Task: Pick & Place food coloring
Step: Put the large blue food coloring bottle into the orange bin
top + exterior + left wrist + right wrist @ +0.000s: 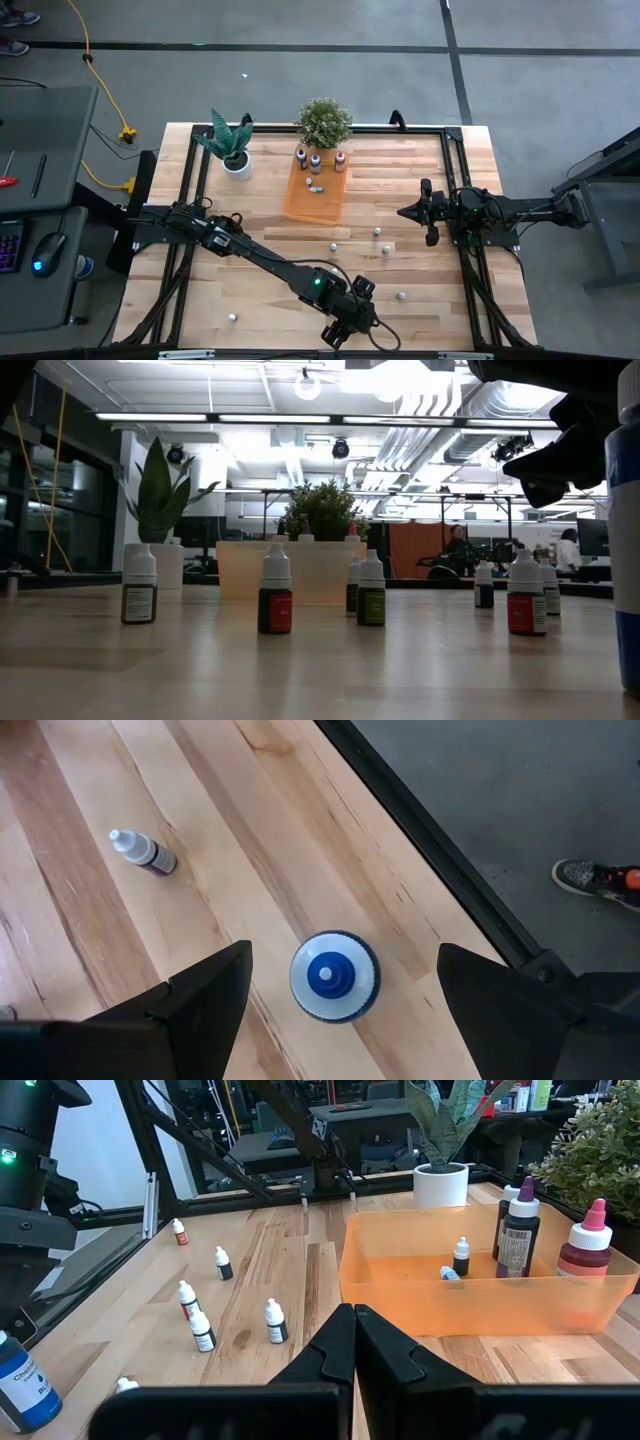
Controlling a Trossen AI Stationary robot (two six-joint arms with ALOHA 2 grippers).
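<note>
Two dark fingers of the left end effector [335, 990] are standing wide apart over a blue-capped bottle [334, 975], which is upright at the near edge of the table [210, 840], well away from the orange tray [315, 195]. To do this step well, I would say the arm should be coming straight down so the cap stays midway between the fingers, then closing low on the body rather than on the slim cap, since the bottle is close to the edge and a sideways nudge could tip it off. A small bottle [143, 852] is standing upright nearby and should be left alone for now. The left arm is reaching far across the table from its base, wrist bent so the fingers are pointing down. The right end effector [410, 212] is waiting near the table's right side with its fingers pressed together, facing the tray. Several more tiny bottles [275, 1322] are scattered between the two arms, and a few are already sitting in the tray.
</note>
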